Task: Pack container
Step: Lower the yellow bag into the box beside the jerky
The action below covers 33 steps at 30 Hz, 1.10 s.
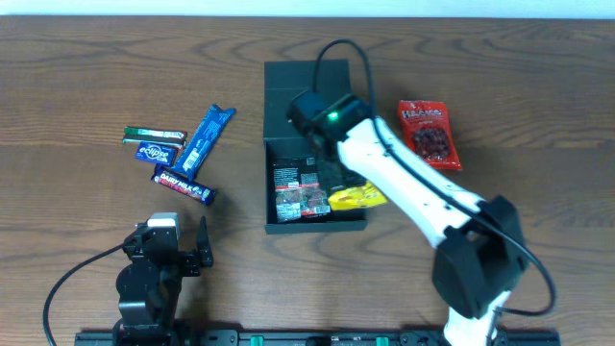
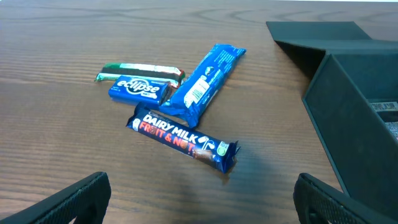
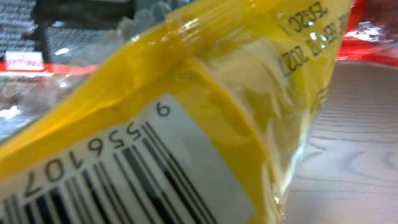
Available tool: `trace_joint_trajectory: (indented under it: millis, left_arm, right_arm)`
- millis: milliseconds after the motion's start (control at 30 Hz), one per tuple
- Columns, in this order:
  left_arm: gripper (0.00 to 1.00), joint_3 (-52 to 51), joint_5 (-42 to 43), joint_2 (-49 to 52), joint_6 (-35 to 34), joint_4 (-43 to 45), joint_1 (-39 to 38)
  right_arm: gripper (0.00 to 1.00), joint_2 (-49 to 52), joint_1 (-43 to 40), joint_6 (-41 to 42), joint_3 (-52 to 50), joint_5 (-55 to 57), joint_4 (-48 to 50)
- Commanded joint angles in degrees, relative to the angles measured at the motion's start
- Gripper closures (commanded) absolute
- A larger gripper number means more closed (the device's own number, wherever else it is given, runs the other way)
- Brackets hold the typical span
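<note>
The dark green-grey container (image 1: 268, 183) stands open at mid-table, its lid (image 1: 303, 86) hinged open behind it. It also shows at the right of the left wrist view (image 2: 348, 106). Red-and-black snack packets (image 1: 298, 188) lie inside. A yellow packet (image 1: 357, 198) hangs over the container's right wall and fills the right wrist view (image 3: 186, 112), hiding the fingers. My right gripper (image 1: 334, 179) reaches over the container's right half and appears shut on this packet. My left gripper (image 1: 183, 252) is open and empty near the front left edge (image 2: 202, 199).
A red snack bag (image 1: 430, 135) lies right of the container. To its left lie a Dairy Milk bar (image 2: 180, 134), a long blue wrapper (image 2: 205, 81), an Eclipse pack (image 2: 140, 90) and a green bar (image 2: 140, 68).
</note>
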Motion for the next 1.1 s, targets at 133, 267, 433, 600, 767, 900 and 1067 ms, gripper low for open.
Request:
trace_joint_trajectory:
  millis: [133,267,433,600,767,900,1067]
  left_arm:
    - [0.05,-1.0,-0.4,-0.3,0.8,0.0,0.2]
    - [0.05,-1.0,-0.4,-0.3,0.8,0.0,0.2]
    - [0.05,-1.0,-0.4,-0.3,0.8,0.0,0.2]
    - [0.05,-1.0,-0.4,-0.3,0.8,0.0,0.2]
    - [0.05,-1.0,-0.4,-0.3,0.8,0.0,0.2]
    - [0.05,-1.0,-0.4,-0.3,0.8,0.0,0.2]
    - [0.05,-1.0,-0.4,-0.3,0.8,0.0,0.2]
  right_arm:
    - [0.95,3.9,3.3,4.3,2.5,-0.4,-1.3]
    - [0.95,5.3,3.3,4.9,2.5,-1.0,-1.7]
    - [0.98,6.1,3.3,8.8,2.5,-2.0,-1.6]
    - [0.98,6.2,3.3,11.5,2.5,-3.5,-1.0]
    - [0.97,6.2,3.1,12.3,2.5,-4.7,-0.9]
    - [0.95,6.3,2.7,11.7,2.5,-3.8,-1.5]
    - [0.54,6.9,2.0,9.4,2.5,-3.0,-1.5]
